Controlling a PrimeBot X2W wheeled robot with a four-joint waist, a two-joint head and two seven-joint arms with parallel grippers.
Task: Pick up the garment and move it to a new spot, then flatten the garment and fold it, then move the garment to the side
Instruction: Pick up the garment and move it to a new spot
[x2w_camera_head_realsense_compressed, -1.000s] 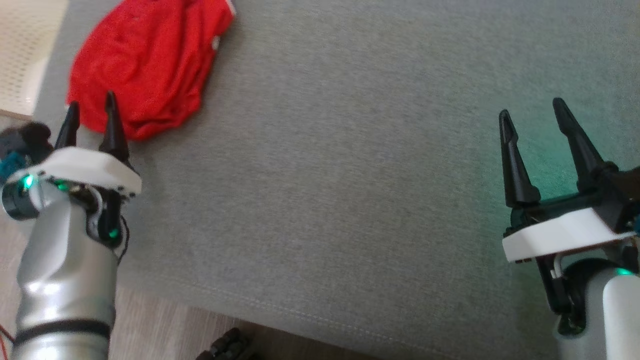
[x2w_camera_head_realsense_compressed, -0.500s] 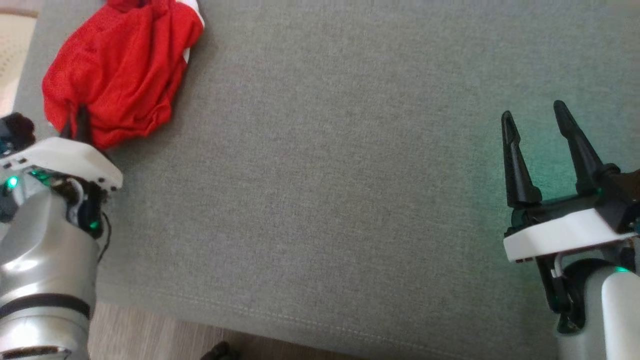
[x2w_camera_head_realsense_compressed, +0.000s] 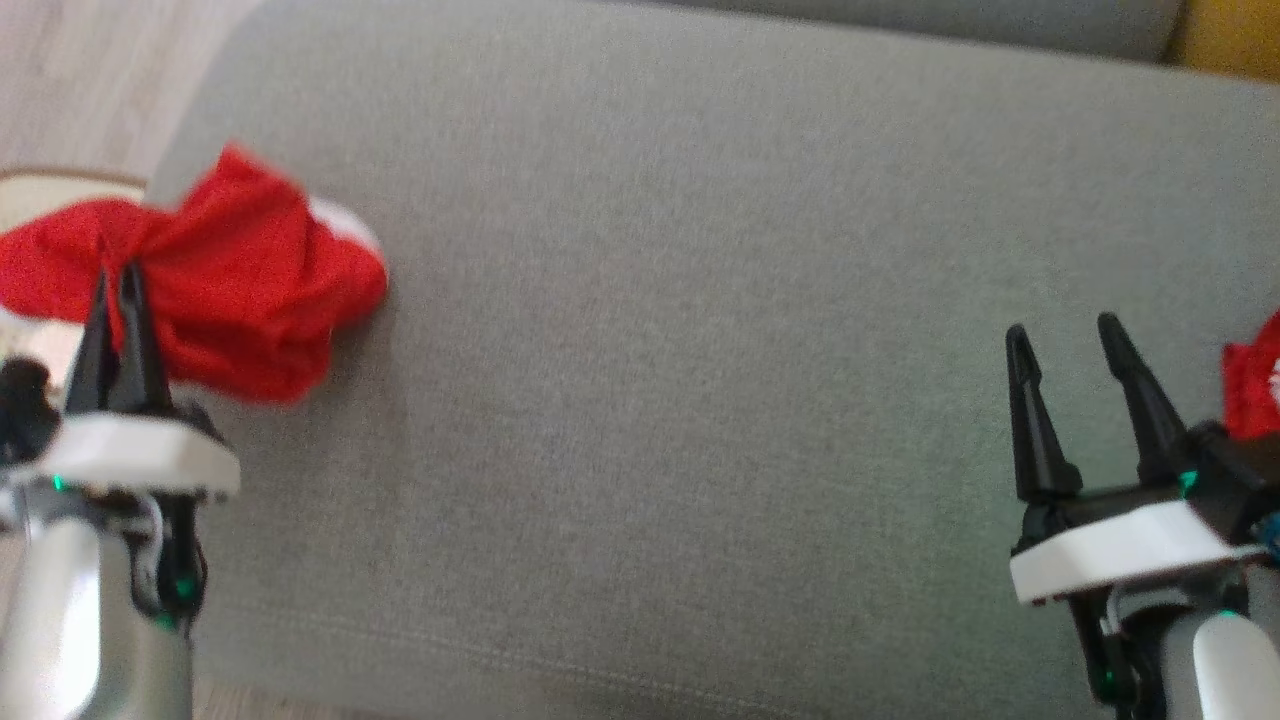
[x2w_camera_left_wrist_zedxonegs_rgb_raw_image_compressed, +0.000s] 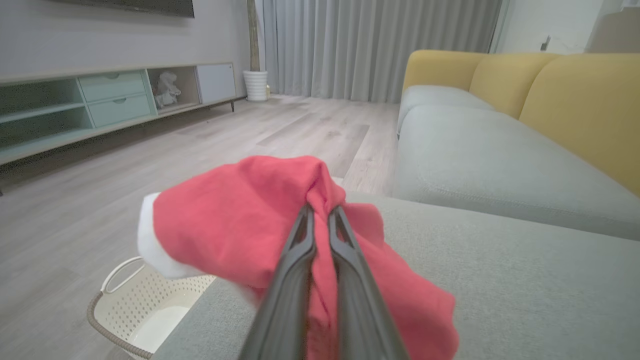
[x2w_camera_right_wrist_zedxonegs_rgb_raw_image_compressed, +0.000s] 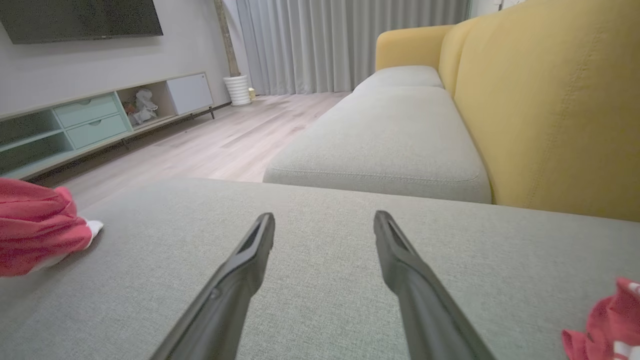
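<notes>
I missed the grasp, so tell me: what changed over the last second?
The left gripper, open before, shut on the red garment and pulled it into a bunch at the edge of the grey cushion. The head camera shifted too. The right gripper stayed open, holding nothing.

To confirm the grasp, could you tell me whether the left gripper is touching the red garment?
Touching. The left wrist view shows the left gripper shut, red garment pinched between its fingers.
</notes>
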